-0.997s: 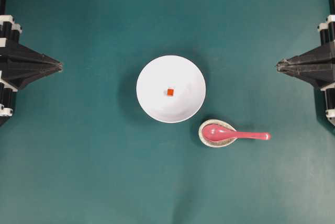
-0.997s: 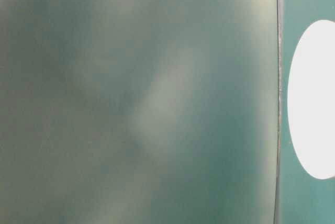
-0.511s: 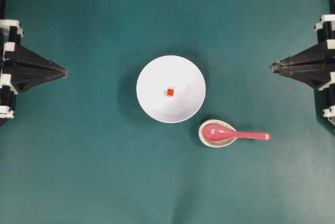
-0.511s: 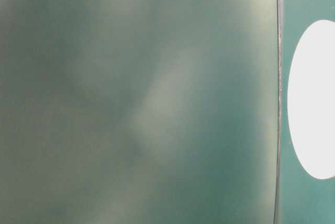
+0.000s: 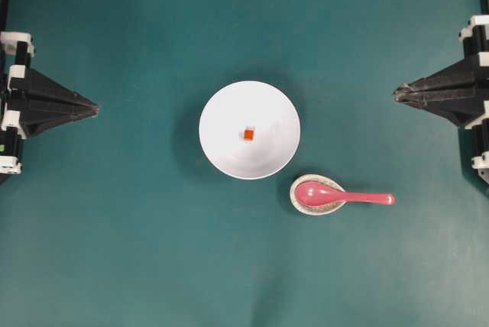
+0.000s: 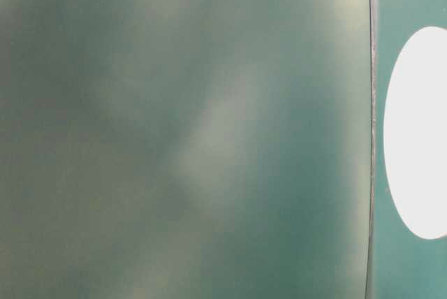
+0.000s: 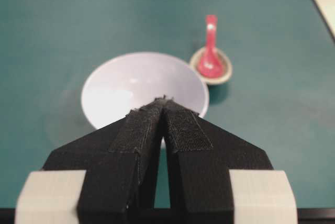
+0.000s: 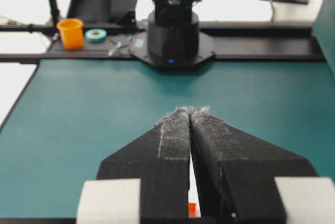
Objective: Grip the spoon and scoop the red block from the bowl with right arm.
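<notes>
The white bowl stands mid-table with the tiny red block at its centre. To its lower right the pink-red spoon lies with its scoop in a small speckled dish and its handle pointing right. My right gripper sits at the right edge, shut and holding nothing, well above the spoon's handle end. At the left edge my left gripper is shut and empty too. The left wrist view shows the bowl and the spoon beyond the left gripper. A sliver of the block shows beneath the right gripper.
The speckled dish holds the spoon's scoop. Green mat covers the table. Past the far edge in the right wrist view stand the left arm's base, an orange cup and a tape roll. The table-level view is blurred, showing only the bowl.
Both grippers have crept a little toward the table's middle since a second ago. The bowl, block and spoon have not moved.
</notes>
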Action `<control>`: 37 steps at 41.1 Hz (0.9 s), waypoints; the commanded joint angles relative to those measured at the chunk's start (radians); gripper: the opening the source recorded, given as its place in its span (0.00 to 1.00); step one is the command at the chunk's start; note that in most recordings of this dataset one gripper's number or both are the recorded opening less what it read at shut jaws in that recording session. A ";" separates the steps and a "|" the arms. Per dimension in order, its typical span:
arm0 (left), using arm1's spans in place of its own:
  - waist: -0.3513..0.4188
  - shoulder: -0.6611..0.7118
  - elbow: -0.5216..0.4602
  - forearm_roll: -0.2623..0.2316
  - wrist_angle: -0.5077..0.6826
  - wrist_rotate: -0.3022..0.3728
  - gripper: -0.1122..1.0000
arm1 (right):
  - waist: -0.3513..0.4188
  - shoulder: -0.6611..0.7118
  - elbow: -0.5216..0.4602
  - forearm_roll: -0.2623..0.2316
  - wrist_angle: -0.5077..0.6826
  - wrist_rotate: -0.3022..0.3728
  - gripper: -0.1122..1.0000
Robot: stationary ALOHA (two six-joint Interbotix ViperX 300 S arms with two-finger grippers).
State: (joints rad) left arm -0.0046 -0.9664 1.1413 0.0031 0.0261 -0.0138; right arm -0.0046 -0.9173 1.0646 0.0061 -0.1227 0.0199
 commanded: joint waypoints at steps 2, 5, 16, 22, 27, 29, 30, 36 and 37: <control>-0.002 0.008 -0.029 0.002 0.008 0.000 0.10 | -0.002 0.018 -0.037 0.011 0.008 0.005 0.16; -0.002 0.008 -0.029 0.002 0.009 0.000 0.10 | -0.003 0.026 -0.043 0.020 0.025 0.006 0.25; -0.003 0.009 -0.029 0.002 0.011 -0.002 0.10 | 0.000 0.032 -0.049 0.054 0.069 0.025 0.49; -0.002 0.008 -0.029 0.002 0.023 0.000 0.10 | 0.020 0.043 -0.044 0.054 0.074 0.043 0.49; -0.002 0.009 -0.029 0.002 0.037 -0.002 0.10 | 0.046 0.066 -0.029 0.055 0.067 0.046 0.49; -0.002 0.008 -0.029 0.002 0.040 -0.002 0.10 | 0.054 0.078 -0.021 0.057 0.066 0.051 0.49; -0.002 0.008 -0.029 0.002 0.040 -0.002 0.10 | 0.057 0.083 -0.017 0.058 0.066 0.054 0.49; -0.002 0.009 -0.028 0.002 0.041 -0.002 0.10 | 0.061 0.126 0.008 0.092 0.060 0.084 0.49; -0.003 0.008 -0.028 0.002 0.041 -0.002 0.10 | 0.061 0.137 0.012 0.103 0.060 0.092 0.49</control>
State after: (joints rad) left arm -0.0046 -0.9664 1.1397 0.0031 0.0721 -0.0138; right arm 0.0537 -0.8023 1.0799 0.0874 -0.0522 0.0997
